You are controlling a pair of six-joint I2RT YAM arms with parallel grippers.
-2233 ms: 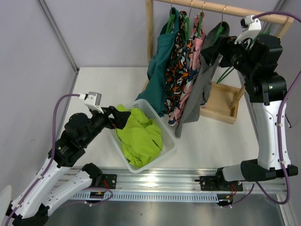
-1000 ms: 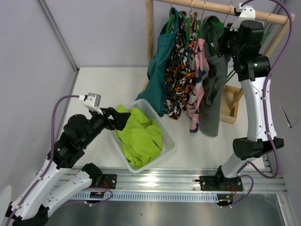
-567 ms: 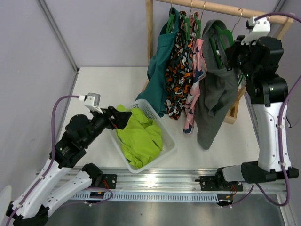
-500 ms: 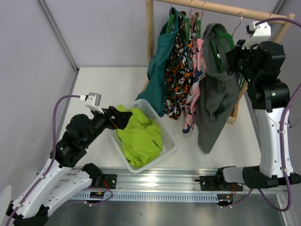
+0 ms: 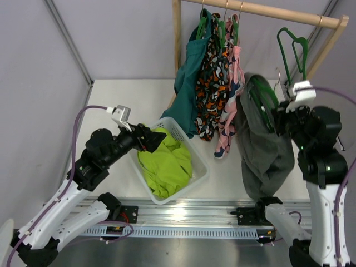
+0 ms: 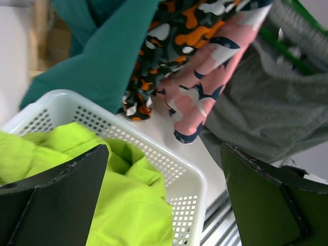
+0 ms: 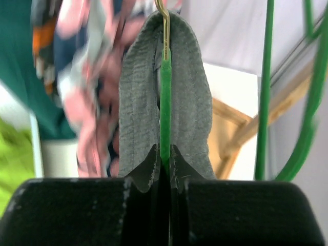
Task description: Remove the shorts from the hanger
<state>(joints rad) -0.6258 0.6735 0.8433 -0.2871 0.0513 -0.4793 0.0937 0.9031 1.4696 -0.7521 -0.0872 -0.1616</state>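
- Pinching the hanger (image 7: 165,102) between pressed-together fingers, the right hand (image 7: 164,164) holds it well below the rail (image 5: 267,11), with the hook clear of the wood.
- The shorts (image 5: 264,161), grey, are draped over that hanger. They hang down in front of the right arm, to the right of the other clothes on the rail.
- In the right wrist view the waistband folds over both sides of the green bar, with the metal hook rising above it.
- The left hand (image 5: 156,141) is spread wide and grips nothing. It hovers over the far-left part of the basket (image 5: 197,178).
- A lime garment (image 5: 167,161) lies heaped in the basket, which stands on the bench (image 5: 128,100).
- A teal garment (image 5: 192,72), an orange print (image 5: 210,72) and a pink print (image 5: 231,83) hang side by side on the rail.
- A bare hanger (image 5: 292,47) is near the rail's right end, above the right hand.
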